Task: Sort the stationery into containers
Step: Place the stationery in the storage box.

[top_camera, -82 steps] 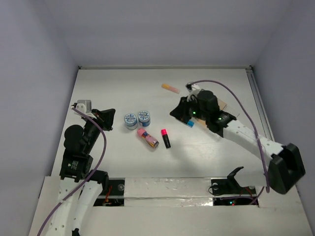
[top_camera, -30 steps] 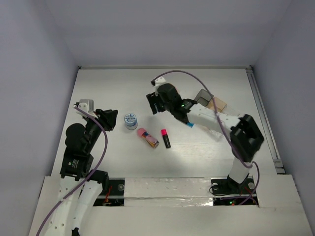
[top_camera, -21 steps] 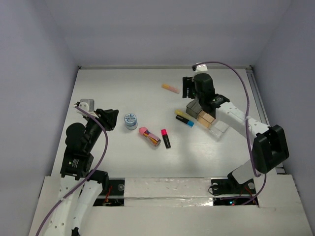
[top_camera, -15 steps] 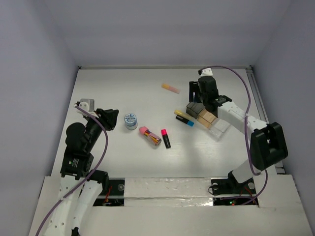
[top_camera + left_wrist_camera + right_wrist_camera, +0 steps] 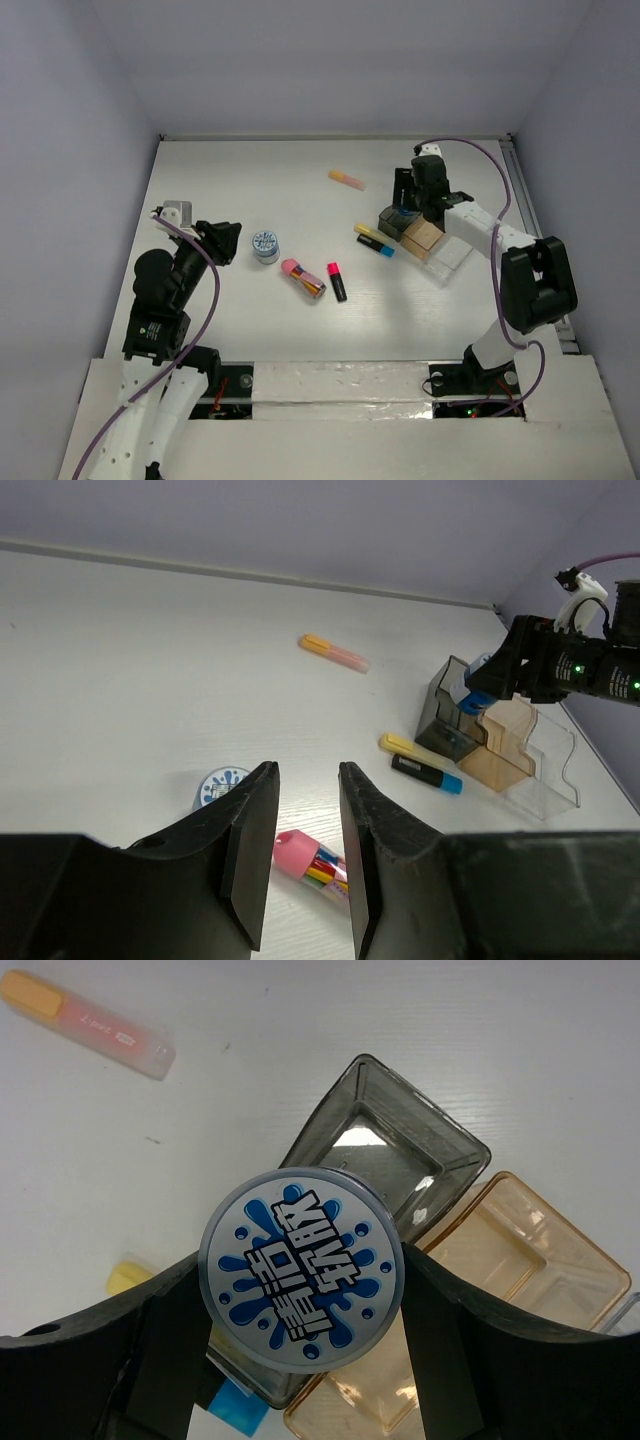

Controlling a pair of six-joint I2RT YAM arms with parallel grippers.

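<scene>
A white table (image 5: 230, 180) was seen from above, with two black robot arms at its near edge. The right gripper (image 5: 300, 1272) had its jaws spread wide and clamped on a small round blue-and-white jar (image 5: 300, 1260), one finger on each side, printed face up. The jar hung over one end of a dark grey translucent rectangular tray (image 5: 425, 1102); whether it touched the rim could not be told. Joined to that tray was a tan rectangular tray (image 5: 520, 1250), and beyond it a clear plastic tray (image 5: 452, 257).

Just beside the grey tray lay a short yellow highlighter marker (image 5: 370, 233) and a black marker with a blue end (image 5: 377, 246), side by side. A pale orange marker (image 5: 347, 179) lay apart, farther back. Near the table's middle lay a pink-capped black marker (image 5: 337, 281), next to a pink-capped clear tube of coloured sticks (image 5: 302, 279). A second blue-and-white jar (image 5: 265, 244) sat to their left.

The left gripper (image 5: 305, 820) hung above the table's left side, its jaws only slightly parted and holding nothing.
</scene>
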